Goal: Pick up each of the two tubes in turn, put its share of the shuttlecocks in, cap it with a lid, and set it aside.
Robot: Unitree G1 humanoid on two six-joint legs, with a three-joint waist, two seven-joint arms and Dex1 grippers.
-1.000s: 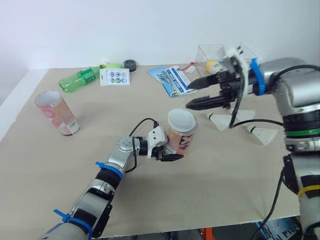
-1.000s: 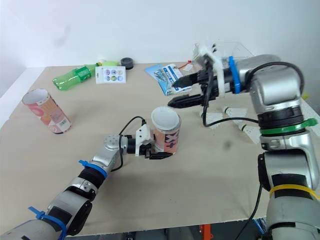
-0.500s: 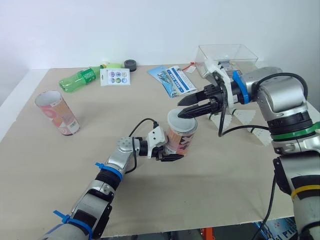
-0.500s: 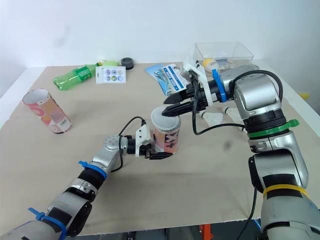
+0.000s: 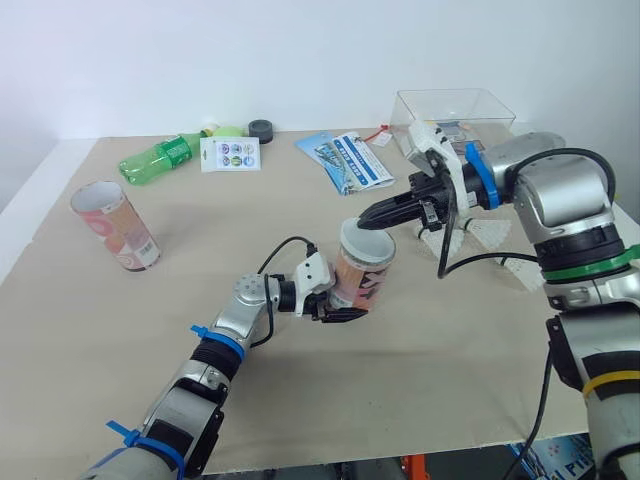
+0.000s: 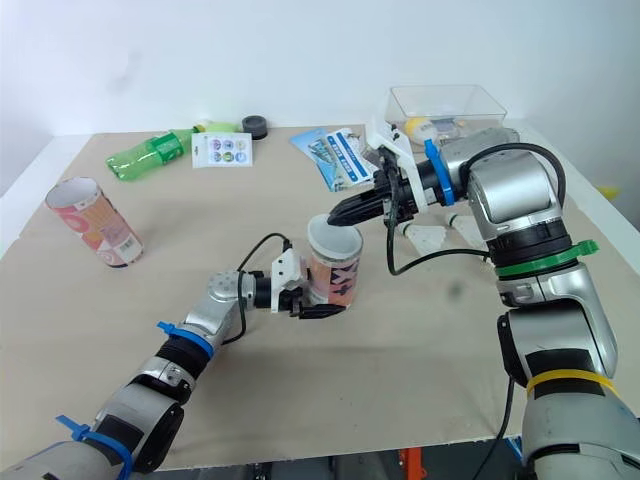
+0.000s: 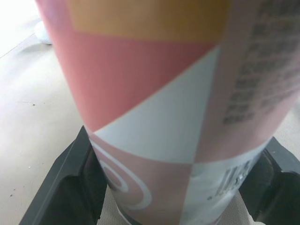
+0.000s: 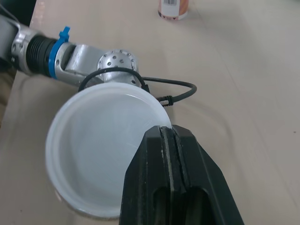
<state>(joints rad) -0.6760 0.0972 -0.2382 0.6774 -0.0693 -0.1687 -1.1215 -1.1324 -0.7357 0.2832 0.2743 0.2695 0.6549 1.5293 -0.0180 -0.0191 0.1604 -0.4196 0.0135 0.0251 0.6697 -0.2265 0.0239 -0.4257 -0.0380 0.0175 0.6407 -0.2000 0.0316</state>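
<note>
right gripper [image 5: 368,220] swings in from the upper right, its fingers now pinched together with their tips on the white lid [image 8: 98,145] at mid-frame.
at far left the second tube [image 5: 113,226] sits open and upright, untouched; at centre the left gripper [image 5: 335,305] is clamped round the foot of the first tube [image 5: 360,275], roughly upright, its lid seemingly being pressed home; at right loose shuttlecocks [image 6: 432,238] lie on the table. one tube looks nearly capped; setting it aside and the other's filling and capping remain.
</note>
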